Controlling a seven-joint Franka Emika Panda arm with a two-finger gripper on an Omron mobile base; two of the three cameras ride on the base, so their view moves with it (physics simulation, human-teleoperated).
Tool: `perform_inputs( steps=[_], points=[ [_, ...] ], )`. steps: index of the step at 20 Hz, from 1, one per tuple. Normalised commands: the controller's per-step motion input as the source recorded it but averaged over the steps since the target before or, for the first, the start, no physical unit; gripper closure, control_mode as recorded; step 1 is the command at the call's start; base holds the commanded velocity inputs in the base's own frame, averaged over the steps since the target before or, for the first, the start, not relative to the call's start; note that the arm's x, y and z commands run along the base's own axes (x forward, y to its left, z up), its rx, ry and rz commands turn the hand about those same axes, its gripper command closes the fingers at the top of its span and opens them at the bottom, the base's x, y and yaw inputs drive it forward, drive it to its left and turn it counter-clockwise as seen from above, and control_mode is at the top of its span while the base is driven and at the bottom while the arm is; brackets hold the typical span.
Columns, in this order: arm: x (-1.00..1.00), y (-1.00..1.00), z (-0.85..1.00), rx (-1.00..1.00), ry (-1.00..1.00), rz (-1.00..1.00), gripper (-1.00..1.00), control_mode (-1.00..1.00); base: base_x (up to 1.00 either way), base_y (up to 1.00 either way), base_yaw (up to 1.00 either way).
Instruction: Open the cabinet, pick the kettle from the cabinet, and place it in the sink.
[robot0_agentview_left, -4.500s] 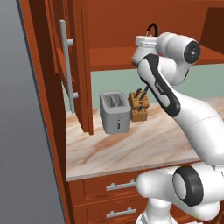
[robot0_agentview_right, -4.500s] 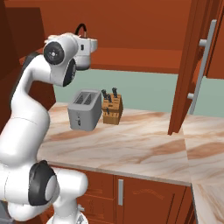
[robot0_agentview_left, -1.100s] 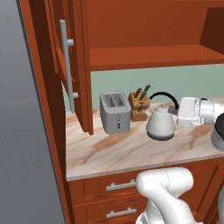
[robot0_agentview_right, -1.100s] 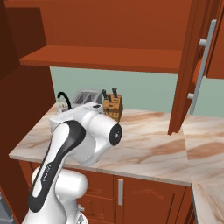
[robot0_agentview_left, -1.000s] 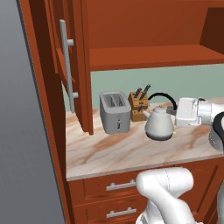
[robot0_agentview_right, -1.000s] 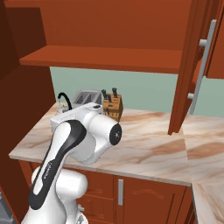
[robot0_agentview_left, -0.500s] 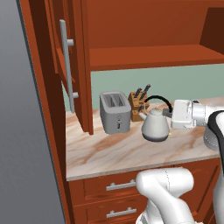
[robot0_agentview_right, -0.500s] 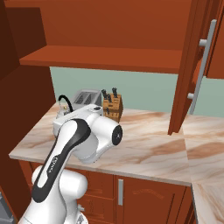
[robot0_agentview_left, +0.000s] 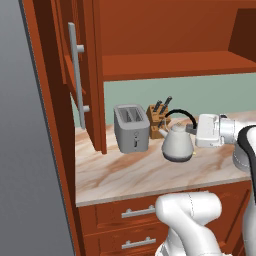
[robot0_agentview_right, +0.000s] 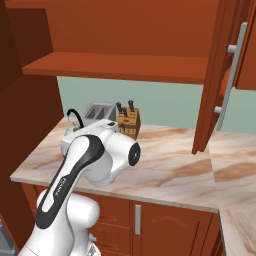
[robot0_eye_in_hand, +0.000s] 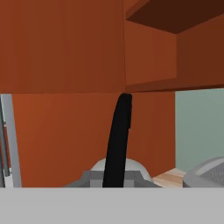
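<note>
Gripper (robot0_agentview_left: 192, 129), pinching the kettle (robot0_agentview_left: 176, 142) handle, has carried it down from the cabinet (robot0_agentview_left: 150, 35), apparently just above the counter (robot0_agentview_left: 120, 172); sink next.

marbled countertop (robot0_agentview_left: 125, 175) with toaster (robot0_agentview_left: 131, 128) and knife block (robot0_agentview_left: 157, 119) at the back wall

A few seconds back the arm stood tall with the claw up at the open cabinet (robot0_agentview_left: 85, 75), the kettle's handle just showing behind the hand. Now the arm has swung down and lies level, and the kettle (robot0_agentview_left: 177, 143) hangs low over the worktop (robot0_agentview_left: 140, 172), held by its black handle in the closed claw (robot0_agentview_left: 191, 129). Over the last second it has drifted leftward, nearer the toaster (robot0_agentview_left: 131, 128), and now sits in front of the knife block (robot0_agentview_left: 157, 119).
</note>
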Motion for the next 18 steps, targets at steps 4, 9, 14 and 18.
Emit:
perform_inputs(
  steps=[4,9,14,18],
  points=[
    [0.0,0.0,0.0,0.0,0.0,0.0,1.0,-1.0,0.0,0.0,0.0],
    [0.0,0.0,0.0,0.0,0.0,0.0,1.0,-1.0,0.0,0.0,0.0],
    [0.0,0.0,0.0,0.0,0.0,0.0,1.0,-1.0,0.0,0.0,0.0],
    [0.0,0.0,0.0,0.0,0.0,0.0,1.0,1.0,0.0,0.0,0.0]
  ],
)
